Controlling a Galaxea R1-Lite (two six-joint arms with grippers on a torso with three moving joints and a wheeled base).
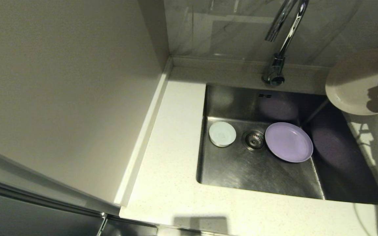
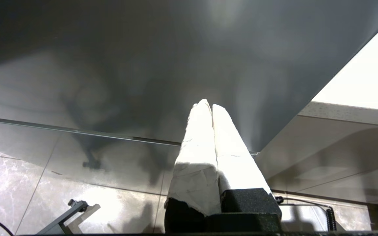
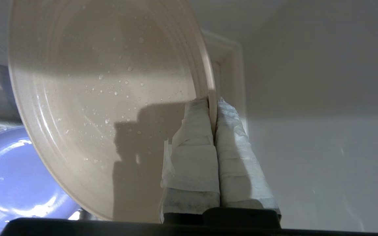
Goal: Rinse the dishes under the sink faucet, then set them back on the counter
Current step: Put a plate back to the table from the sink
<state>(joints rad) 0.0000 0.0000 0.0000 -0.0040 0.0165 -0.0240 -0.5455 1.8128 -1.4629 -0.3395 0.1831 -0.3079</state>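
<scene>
Faucet (image 1: 282,39) arch cut off by the head view's top edge; beige plate (image 1: 359,82) clipped at right.

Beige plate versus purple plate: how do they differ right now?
The beige plate is lifted and tilted, gripped at its rim by the right end effector; the purple plate lies in the sink. The beige plate shows water droplets; the purple plate shows none. Both are round and similar in size.

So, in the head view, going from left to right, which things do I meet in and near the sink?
White bowl → drain strainer → purple plate → beige plate, held up beyond the right edge of the sink by the right pincer. The faucet overlaps these in order, so I leave it out.
</scene>
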